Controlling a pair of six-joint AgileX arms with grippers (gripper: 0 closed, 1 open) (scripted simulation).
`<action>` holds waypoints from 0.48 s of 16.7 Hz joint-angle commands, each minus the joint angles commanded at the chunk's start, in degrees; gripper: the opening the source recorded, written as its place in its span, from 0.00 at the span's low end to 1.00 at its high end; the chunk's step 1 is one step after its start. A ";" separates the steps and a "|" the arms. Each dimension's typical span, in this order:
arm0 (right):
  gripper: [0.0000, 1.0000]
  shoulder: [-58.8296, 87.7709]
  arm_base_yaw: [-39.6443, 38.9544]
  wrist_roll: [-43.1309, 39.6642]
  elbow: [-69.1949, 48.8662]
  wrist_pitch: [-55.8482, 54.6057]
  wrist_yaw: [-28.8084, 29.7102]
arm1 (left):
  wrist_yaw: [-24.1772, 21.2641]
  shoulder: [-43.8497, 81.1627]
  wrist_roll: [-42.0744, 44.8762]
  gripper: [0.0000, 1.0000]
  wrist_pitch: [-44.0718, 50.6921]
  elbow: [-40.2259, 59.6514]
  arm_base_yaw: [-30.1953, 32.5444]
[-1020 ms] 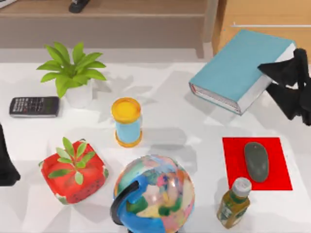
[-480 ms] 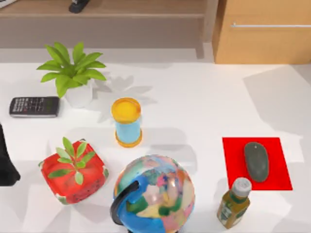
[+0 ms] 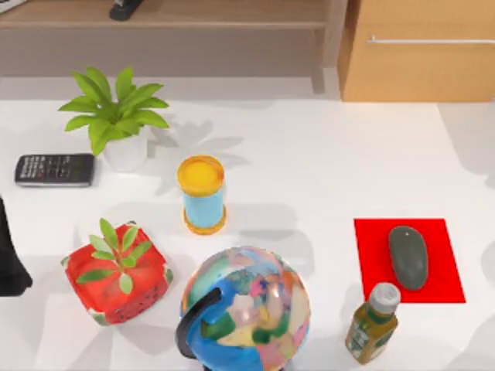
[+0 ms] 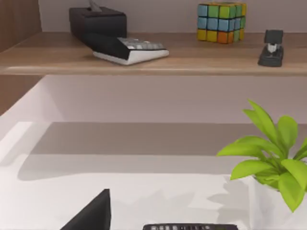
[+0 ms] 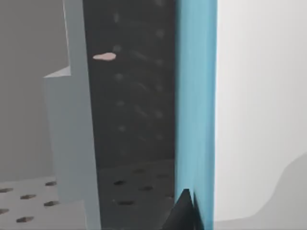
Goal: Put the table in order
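White desk: the table [image 3: 309,170] spreads across the top view, far wider than anything on it, with a brown shelf [image 3: 170,31] and a light-wood drawer unit [image 3: 418,69] along its far edge.
Left edge: the left arm [image 3: 9,263] rests here as a dark shape. Its claw [image 4: 91,215] sits low over the desk, with the calculator [image 3: 54,169] just ahead of it. Open or closed – cannot tell.
Far left corner: a green plant [image 3: 116,116] in a white pot, just beside the calculator.
Middle: a blue cylinder [image 3: 202,193] with a yellow cap, upright.
Near edge: a red pot [image 3: 116,274] with leaves, a globe [image 3: 246,309] and a bottle [image 3: 371,323], left to right.
Right side: a grey mouse [image 3: 407,256] lies on a red mat [image 3: 445,263], which the bottle touches at its near corner.
Right claw: the right claw [image 5: 184,211] is clamped on a blue book [image 5: 194,96] – the cover stands on edge close before the wrist camera, in front of a grey dotted surface. Where it sits against the desk cannot be told.
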State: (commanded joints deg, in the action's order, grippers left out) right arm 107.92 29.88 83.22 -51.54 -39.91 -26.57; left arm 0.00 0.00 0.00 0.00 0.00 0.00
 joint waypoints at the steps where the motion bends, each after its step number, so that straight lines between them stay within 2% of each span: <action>1: 0.00 0.00 0.00 0.00 0.00 0.00 0.00 | 0.00 0.00 0.00 1.00 0.00 0.00 0.00; 8: 0.00 3.10 -1.68 0.44 -4.18 0.49 1.22 | 0.00 0.00 0.00 1.00 0.00 0.00 0.00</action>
State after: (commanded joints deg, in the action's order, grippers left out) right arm 111.03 28.21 83.66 -55.71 -39.42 -25.35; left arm 0.00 0.00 0.00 0.00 0.00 0.00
